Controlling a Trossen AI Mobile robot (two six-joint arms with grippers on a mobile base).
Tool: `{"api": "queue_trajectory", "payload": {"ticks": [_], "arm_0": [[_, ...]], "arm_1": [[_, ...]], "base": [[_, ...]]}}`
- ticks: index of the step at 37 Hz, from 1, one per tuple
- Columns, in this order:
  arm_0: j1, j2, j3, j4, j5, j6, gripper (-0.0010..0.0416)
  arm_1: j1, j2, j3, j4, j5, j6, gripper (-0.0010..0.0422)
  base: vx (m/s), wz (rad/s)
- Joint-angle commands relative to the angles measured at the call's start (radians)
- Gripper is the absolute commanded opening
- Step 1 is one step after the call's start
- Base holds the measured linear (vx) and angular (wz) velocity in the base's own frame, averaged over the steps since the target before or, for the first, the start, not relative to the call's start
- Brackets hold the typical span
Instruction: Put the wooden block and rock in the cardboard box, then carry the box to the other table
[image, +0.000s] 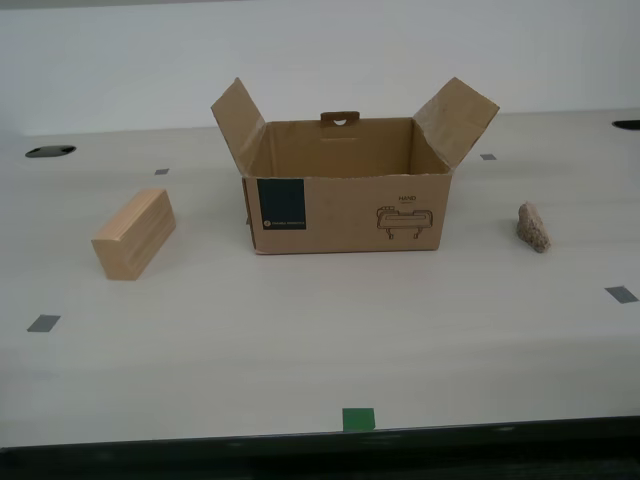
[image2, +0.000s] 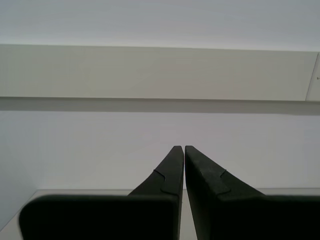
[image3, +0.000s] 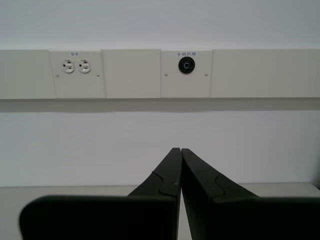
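Observation:
The cardboard box (image: 345, 213) stands open in the middle of the pale wood-look table (image: 300, 350), flaps up, blue label and line drawing facing the camera. The wooden block (image: 134, 233) lies on the table toward the exterior view's left of the box. The rock (image: 534, 227) rests toward the exterior view's right of the box. Neither arm appears in the exterior view. My first gripper (image3: 180, 151) is shut and empty, pointing at a wall. My second gripper (image2: 183, 148) is also shut with nothing in it, facing a bare wall. The other table is out of view.
Grey tape squares (image: 43, 322) (image: 620, 294) and a green tape square (image: 358, 419) mark the tabletop. A dark cable hole (image: 50, 151) sits at the far edge on the exterior view's left. A wall trunking with sockets (image3: 75, 66) shows in the first wrist view.

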Motion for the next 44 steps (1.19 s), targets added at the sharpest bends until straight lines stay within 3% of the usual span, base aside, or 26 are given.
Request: {"api": "queue_trajectory", "payload": {"ticks": [1,44], "arm_0": [[0.000,0.000,0.001,0.005,0.000,0.000,0.0000],[0.000,0.000,0.001,0.005,0.000,0.000,0.0000]], "arm_1": [[0.000,0.000,0.001,0.006,0.002,0.002,0.0000],[0.000,0.000,0.001,0.006,0.002,0.002,0.0000]], "base": [[0.000,0.000],[0.000,0.000]]}}
